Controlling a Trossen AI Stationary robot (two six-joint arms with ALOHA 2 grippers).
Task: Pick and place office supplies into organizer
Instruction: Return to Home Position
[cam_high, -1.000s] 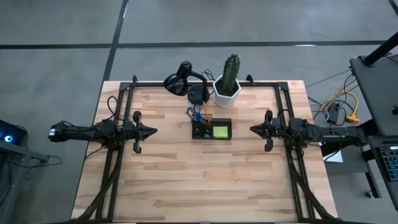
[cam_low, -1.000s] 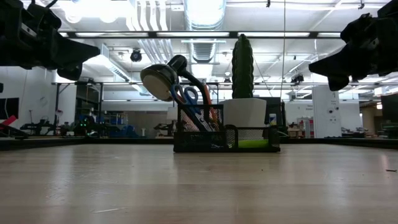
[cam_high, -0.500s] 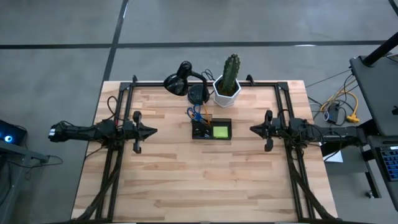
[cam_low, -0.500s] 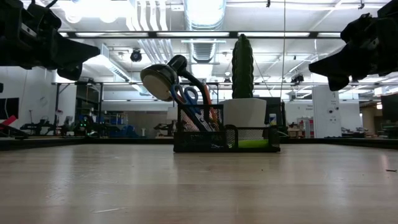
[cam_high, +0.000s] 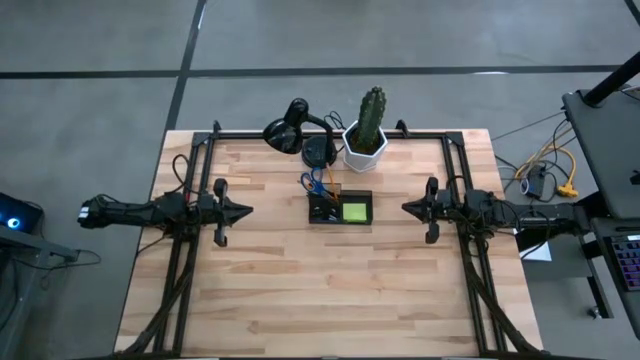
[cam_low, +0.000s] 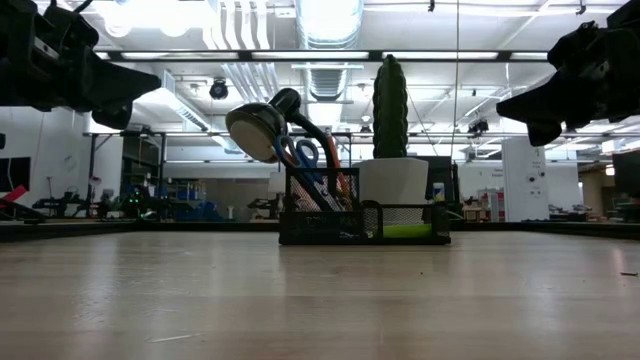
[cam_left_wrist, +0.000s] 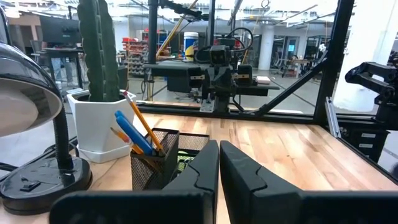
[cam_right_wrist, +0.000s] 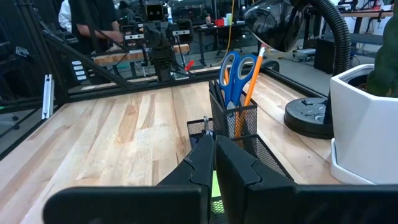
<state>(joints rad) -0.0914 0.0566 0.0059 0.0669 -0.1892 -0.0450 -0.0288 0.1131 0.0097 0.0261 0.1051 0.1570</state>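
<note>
Left gripper and right gripper hang closed and empty at opposite table sides. The organizer, holding scissors and pencils, stands between them. Homing well likely means keeping high, clear of it.

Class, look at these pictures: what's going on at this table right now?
Nothing is being handled. The left gripper and right gripper hang shut and empty above opposite sides of the table, pointing toward its middle. Between them stands the black mesh organizer, already filled: blue-handled scissors and orange pencils stand in its tall cup, and a lime-green sticky-note pad lies in its low tray. A desk lamp and potted cactus stand behind it.
</note>
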